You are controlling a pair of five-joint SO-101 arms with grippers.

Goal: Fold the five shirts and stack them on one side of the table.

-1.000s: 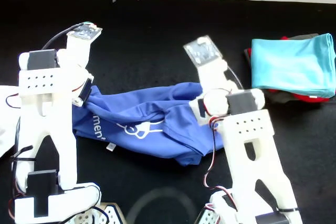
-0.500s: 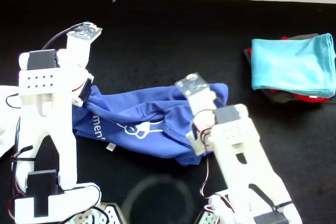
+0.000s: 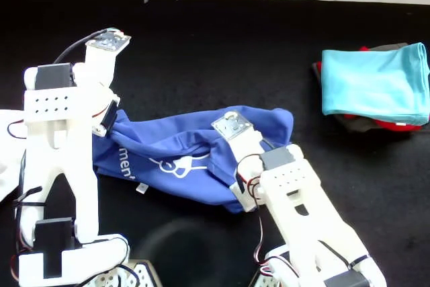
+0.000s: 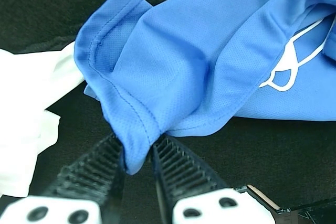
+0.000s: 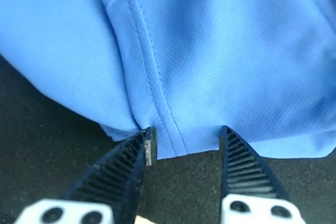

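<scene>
The blue shirt (image 3: 176, 156) is lying crumpled across the middle of the black table (image 3: 201, 52), bunched into long folds with white print showing on its front. The left gripper (image 4: 136, 142) is clamping a hemmed corner at the shirt's left end; its ribbed fingers (image 4: 102, 163) are pressing together with the cloth pinched between them. The right gripper (image 5: 187, 132) is sitting at the shirt's lower right edge with its fingers (image 5: 128, 161) spread apart. They are straddling the hem where a stitched seam is running down to it, and one fingertip is touching the cloth.

In the high view, the right arm (image 3: 295, 199) is covering much of the shirt's right end, and the left arm (image 3: 60, 132) is standing in front of its left end, so neither pinch point is showing from above.

A white cloth (image 4: 29, 114) is lying just beside the clamped corner at the left edge of the table, and the blue hem is partly overlapping it. Well apart, on the right side of the table, a stack of folded shirts is resting. A turquoise shirt (image 3: 373, 82) is lying on top, a red one (image 3: 386, 124) is peeking out beneath it, and a dark one (image 3: 349, 120) is showing at the edge.
</scene>
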